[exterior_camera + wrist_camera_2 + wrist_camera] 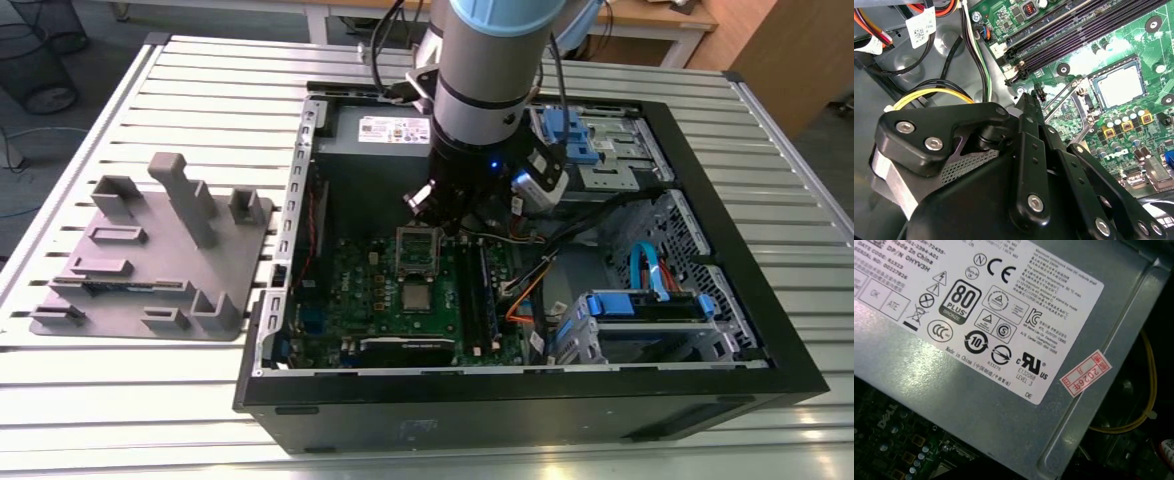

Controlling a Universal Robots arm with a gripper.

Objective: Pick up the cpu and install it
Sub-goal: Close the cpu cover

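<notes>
Hanging inside the open PC case [534, 385], the gripper [447, 222] is over the green motherboard [380, 290], at the end of the board nearest the power supply [380, 128]. It is closed. The second wrist view looks past its black linkage bars.

The cpu [418, 297] is not in the gripper.
- It lies flat in its socket on the board, pale metal top facing up.
- It is square, so it has no real long axis.
- Its edges sit square to the socket rim, and one pair runs parallel to the memory slots [470, 290] just beside it on the exterior view's right.
- In the second wrist view the cpu [1120, 86] sits inside the dark socket surround, level with it as far as I can tell.

The metal load frame [418, 250] sits between the cpu and the power supply and looks flipped open. The gripper is just beside that frame on the exterior view's right, near the cpu but apart from it.

Other items:
- The first wrist view faces the grey power supply casing [979, 410], with its white label [964, 305] and a yellow cable [1146, 405] off one corner.
- The grey tray [147, 260] with upright posts sits on the slatted table [134, 400], outside the case on the exterior view's left.
</notes>
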